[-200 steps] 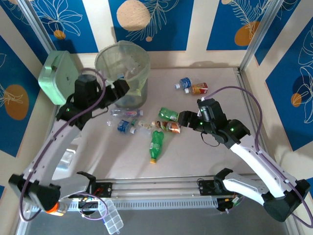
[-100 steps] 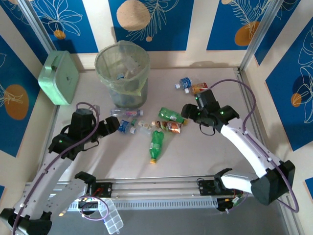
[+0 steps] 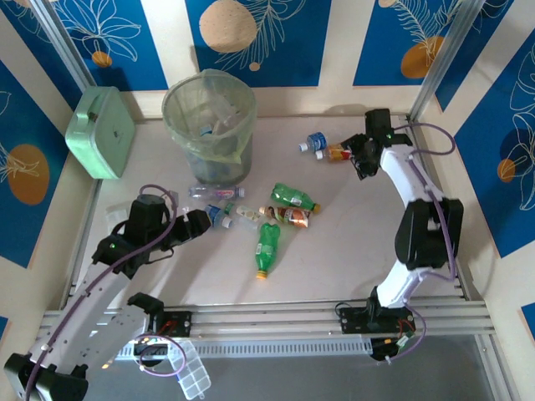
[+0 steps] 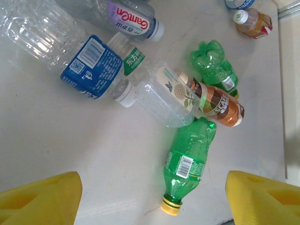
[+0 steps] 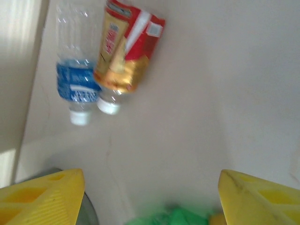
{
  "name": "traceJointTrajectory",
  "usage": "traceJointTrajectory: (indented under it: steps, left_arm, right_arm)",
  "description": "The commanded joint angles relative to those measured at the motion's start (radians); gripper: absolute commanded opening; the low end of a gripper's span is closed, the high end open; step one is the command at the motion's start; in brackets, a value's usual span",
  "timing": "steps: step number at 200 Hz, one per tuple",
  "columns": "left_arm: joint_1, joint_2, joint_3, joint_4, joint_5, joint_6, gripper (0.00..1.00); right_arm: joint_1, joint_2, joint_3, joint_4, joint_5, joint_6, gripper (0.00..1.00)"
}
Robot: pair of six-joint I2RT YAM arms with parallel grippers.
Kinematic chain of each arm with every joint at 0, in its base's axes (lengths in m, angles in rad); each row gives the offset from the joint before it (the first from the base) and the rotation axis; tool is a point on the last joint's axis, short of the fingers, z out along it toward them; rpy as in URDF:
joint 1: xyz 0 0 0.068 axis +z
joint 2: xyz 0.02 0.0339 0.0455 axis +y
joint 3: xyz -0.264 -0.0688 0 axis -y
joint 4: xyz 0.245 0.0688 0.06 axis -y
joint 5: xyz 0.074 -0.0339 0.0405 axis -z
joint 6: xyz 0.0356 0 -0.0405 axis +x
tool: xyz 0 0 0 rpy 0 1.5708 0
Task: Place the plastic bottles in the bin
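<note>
Left arm: low over desk [image 3: 334, 242], elbow bent, left hand [image 3: 199, 224] pointing right. Jaws wide apart, nothing between.
Bottle cluster just ahead of left hand: blue-label clear bottle [image 4: 91, 68], brown-label bottle [image 4: 218, 102], green yellow-capped bottle [image 4: 187, 157].
Bin [image 3: 219, 159] upright beyond left hand, well apart.
Right arm: stretched toward far right corner, right hand [image 3: 361, 159] pointing left. Jaws apart, empty.
Ahead of right hand: small blue-label bottle [image 5: 72, 77] and red-gold-label bottle [image 5: 126, 51], side by side, touching.
</note>
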Motion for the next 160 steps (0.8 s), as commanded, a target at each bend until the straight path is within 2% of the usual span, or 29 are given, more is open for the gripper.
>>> traceJointTrajectory:
  steps: [1, 61, 160]
  left_arm:
    - [-0.003, -0.025, -0.004, 0.037, 0.032, 0.017, 0.8]
    - [-0.002, 0.024, 0.0, 0.062, 0.057, 0.016, 0.8]
    - [-0.002, 0.06, 0.004, 0.055, 0.041, 0.038, 0.8]
  right_arm:
    - [-0.031, 0.137, 0.124, 0.007, -0.105, 0.073, 0.74]
    - [-0.034, 0.425, 0.419, -0.119, -0.103, 0.12, 0.76]
    - [-0.051, 0.614, 0.619, -0.188, -0.126, 0.06, 0.76]
